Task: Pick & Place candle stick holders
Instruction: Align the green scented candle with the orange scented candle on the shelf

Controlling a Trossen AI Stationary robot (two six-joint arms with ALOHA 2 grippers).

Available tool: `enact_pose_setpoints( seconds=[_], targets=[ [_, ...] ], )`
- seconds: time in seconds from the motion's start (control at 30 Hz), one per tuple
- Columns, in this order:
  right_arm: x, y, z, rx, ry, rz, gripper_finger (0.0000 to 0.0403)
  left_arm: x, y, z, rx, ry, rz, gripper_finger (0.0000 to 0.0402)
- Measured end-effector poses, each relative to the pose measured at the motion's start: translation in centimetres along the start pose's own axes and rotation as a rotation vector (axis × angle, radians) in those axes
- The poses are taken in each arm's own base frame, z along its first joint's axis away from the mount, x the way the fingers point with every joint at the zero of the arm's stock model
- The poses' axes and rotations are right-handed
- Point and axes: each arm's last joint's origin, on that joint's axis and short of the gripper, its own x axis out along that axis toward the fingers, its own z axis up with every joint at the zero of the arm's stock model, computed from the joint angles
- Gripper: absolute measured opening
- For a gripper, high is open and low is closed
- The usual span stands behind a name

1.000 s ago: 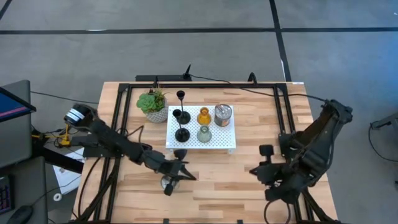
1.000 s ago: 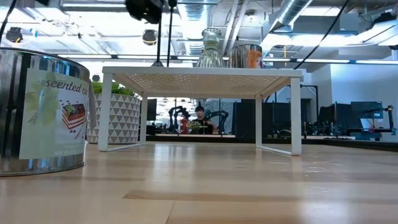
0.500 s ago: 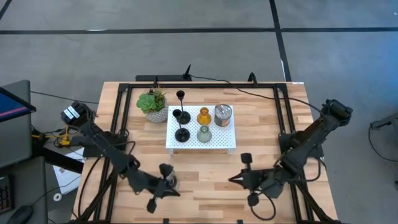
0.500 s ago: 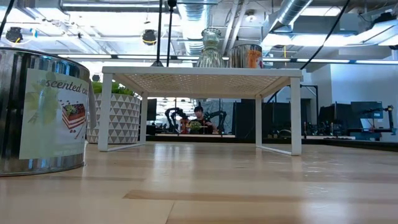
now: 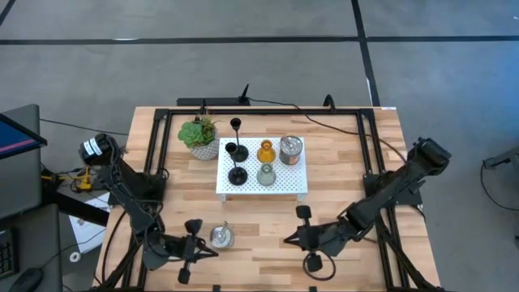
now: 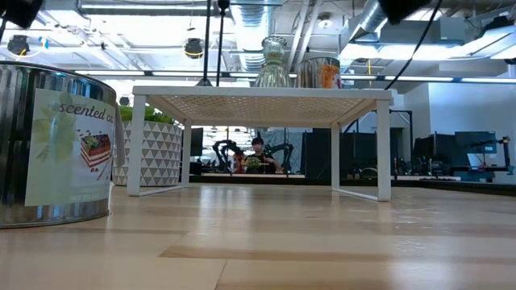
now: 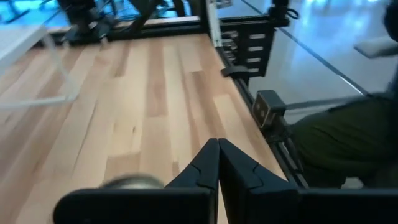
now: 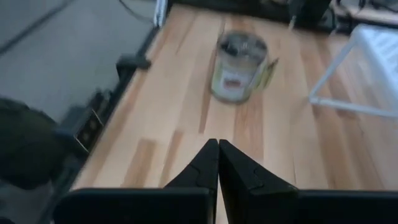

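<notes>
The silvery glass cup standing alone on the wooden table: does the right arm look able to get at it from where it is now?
Probably yes. The silvery glass cup stands alone on bare wooden table, and the right pincer, shut, points toward it with nothing between. The left pincer sits close beside the cup and might crowd the approach.

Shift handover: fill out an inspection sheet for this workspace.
Surface: wooden table, bare at the front.
Job's things: two black holders, amber holder, green holder and silvery cup on white platform; second silvery cup on the table.
Clutter: potted plant.
Grippers: left gripper shut, empty, beside the second cup; right gripper shut, empty.
Cables: black cable along the far edge.
Surroundings: grey floor; person far behind.
</notes>
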Motion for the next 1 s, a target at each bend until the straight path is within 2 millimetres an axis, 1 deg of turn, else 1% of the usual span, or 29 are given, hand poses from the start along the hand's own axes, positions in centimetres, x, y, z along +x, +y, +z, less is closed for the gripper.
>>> enact_pose_setpoints(
  seconds=[0.1, 0.23, 0.43, 0.53, 0.63, 0.7, 0.8, 0.9, 1.0],
  targets=[
    [1.1, 0.1, -0.8, -0.009, 0.026, -0.01, 0.0003, -0.4, 0.2, -0.9, -0.061, -0.005, 0.062, 0.0004],
    [2.0, 0.1, -1.4, -0.018, 0.053, -0.022, 0.0003, -0.3, 0.9, -1.7, -0.146, -0.011, 0.127, 0.0003],
    [1.6, 0.4, -1.2, -0.03, 0.051, 0.011, 0.0003, 0.3, 2.0, -2.7, -0.279, 0.003, 0.16, 0.0003],
    [1.2, 0.7, -0.9, -0.055, 0.03, 0.026, 0.0003, 1.0, 2.3, -3.2, -0.322, 0.025, 0.168, 0.0003],
    [0.9, 1.0, -1.1, -0.085, 0.038, 0.036, 0.0003, 2.1, 2.6, -4.2, -0.37, 0.051, 0.191, 0.0003],
    [0.8, 1.2, -1.0, -0.085, 0.029, 0.04, 0.0003, 2.8, 2.7, -4.7, -0.419, 0.057, 0.201, 0.0003],
    [0.8, 1.1, -1.0, -0.086, 0.031, 0.04, 0.0003, 3.5, 2.7, -5.4, -0.449, 0.054, 0.215, 0.0003],
    [0.8, 1.1, -1.0, -0.085, 0.03, 0.039, 0.0003, 3.8, 2.4, -5.3, -0.441, 0.03, 0.186, 0.0003],
    [0.8, 1.1, -1.0, -0.084, 0.03, 0.038, 0.0003, 3.8, 2.1, -4.6, -0.383, -0.012, 0.139, 0.0003]
  ],
)
